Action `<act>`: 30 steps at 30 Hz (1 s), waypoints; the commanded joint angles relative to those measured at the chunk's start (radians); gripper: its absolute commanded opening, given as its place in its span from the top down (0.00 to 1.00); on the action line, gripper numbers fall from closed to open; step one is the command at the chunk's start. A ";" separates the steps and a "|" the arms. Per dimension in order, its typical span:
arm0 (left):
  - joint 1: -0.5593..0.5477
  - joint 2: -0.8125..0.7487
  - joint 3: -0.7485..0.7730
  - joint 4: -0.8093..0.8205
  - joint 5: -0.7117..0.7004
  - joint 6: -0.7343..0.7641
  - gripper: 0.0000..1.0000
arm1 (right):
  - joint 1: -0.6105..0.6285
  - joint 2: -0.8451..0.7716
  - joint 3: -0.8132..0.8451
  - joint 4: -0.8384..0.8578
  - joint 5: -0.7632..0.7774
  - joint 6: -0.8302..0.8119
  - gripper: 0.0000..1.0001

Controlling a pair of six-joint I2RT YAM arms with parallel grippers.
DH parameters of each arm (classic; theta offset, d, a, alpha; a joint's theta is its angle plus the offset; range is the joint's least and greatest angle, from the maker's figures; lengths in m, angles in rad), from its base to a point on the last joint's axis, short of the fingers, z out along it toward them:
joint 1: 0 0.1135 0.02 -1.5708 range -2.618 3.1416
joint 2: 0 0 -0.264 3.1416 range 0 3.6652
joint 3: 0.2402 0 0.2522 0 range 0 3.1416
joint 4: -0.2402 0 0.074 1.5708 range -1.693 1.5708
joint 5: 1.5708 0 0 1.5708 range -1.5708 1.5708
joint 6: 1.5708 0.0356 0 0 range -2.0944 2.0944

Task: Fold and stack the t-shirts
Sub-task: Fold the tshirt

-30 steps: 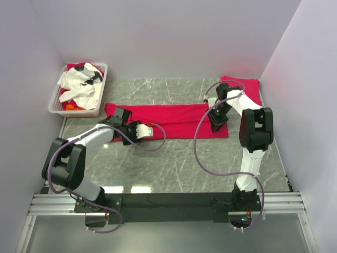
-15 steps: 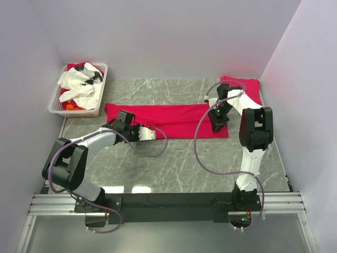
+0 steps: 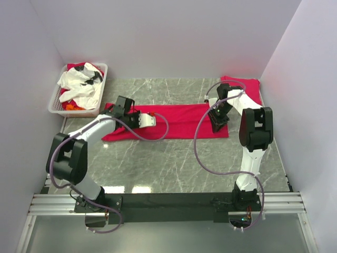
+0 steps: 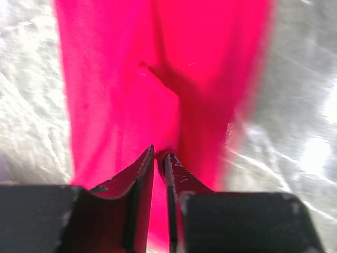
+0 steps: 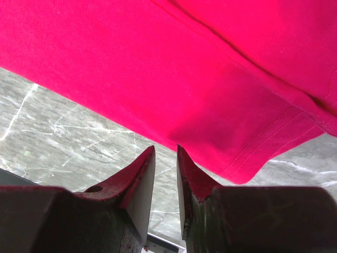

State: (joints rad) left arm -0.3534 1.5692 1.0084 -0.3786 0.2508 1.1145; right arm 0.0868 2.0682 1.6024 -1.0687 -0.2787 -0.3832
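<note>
A crimson-red t-shirt lies stretched left to right across the middle of the marble table. My left gripper sits over its left part, shut, with a ridge of red cloth pinched between the tips. My right gripper hovers at the shirt's right end. Its jaws stand a narrow gap apart with only table between them, their tips at the shirt's hem. A second red t-shirt lies at the back right corner.
A white slotted basket stands at the back left, holding crumpled white cloth and some red and orange fabric. White walls close in the table at the back and on both sides. The arms' cables loop over the table.
My left gripper has moved from the shirt's near edge toward the back, over the shirt, carrying cloth with it. The shirt's left end has shifted. The right arm has not moved.
</note>
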 commanded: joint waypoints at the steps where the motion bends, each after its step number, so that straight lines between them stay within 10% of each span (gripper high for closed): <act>1: 0.016 0.052 0.107 -0.134 0.071 0.033 0.78 | -0.009 0.007 0.036 -0.014 0.001 -0.013 0.69; 18: 0.033 0.109 0.131 -0.074 0.061 -0.005 0.99 | -0.019 0.013 0.025 -0.005 -0.004 -0.016 0.70; 28: 0.136 0.483 0.599 -0.071 0.033 0.033 0.96 | -0.021 0.006 0.028 -0.028 -0.034 -0.019 0.69; 30: 0.137 0.518 0.663 -0.059 0.027 0.028 0.84 | -0.019 -0.002 0.025 -0.033 -0.036 -0.017 0.69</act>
State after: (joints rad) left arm -0.2134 2.0521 1.5845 -0.4629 0.2855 1.1351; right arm 0.0734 2.0789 1.6028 -1.0763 -0.2955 -0.3893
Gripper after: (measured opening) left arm 0.133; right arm 0.309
